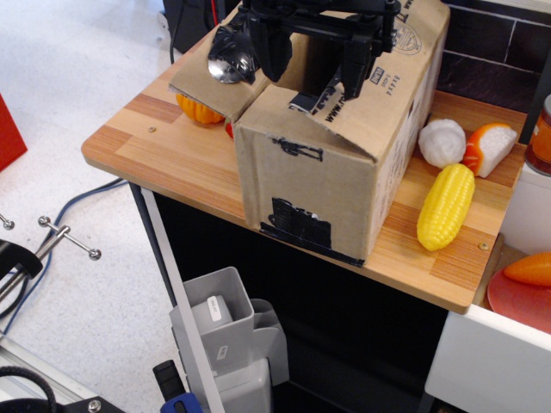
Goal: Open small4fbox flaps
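The small4fbox, brown cardboard with black tape patches, stands on the wooden table. Its left flap is folded outward and down. The near flap, with black print, slopes down over the top edge. The right flap with the round logo slopes over the right part of the top. The fourth flap is hidden behind the arm. My black gripper hangs over the box's open top, its fingers spread wide apart with nothing between them.
A yellow toy corn, a white toy and an orange-white toy lie right of the box. An orange toy sits under the left flap. A red plate and a jar are at the right edge.
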Controlling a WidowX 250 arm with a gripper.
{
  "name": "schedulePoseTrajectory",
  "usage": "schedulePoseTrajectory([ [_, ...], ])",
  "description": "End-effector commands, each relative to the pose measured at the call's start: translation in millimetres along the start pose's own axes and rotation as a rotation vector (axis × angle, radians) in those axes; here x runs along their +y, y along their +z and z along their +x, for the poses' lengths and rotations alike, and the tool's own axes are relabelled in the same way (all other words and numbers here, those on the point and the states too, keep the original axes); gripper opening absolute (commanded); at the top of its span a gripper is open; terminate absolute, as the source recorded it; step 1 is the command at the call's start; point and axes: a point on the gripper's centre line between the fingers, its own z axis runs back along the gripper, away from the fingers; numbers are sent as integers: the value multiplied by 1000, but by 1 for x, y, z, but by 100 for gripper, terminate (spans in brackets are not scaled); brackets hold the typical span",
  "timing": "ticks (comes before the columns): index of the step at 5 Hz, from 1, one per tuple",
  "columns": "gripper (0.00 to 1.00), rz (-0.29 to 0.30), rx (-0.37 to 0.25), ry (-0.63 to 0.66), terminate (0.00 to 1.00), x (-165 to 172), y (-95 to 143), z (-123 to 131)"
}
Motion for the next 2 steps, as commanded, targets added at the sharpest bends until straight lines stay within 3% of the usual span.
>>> schedulePoseTrajectory([
  [1, 100, 0, 0, 0, 0, 0, 0, 0],
  [2, 100, 48, 0, -4, 0, 11, 13, 1],
])
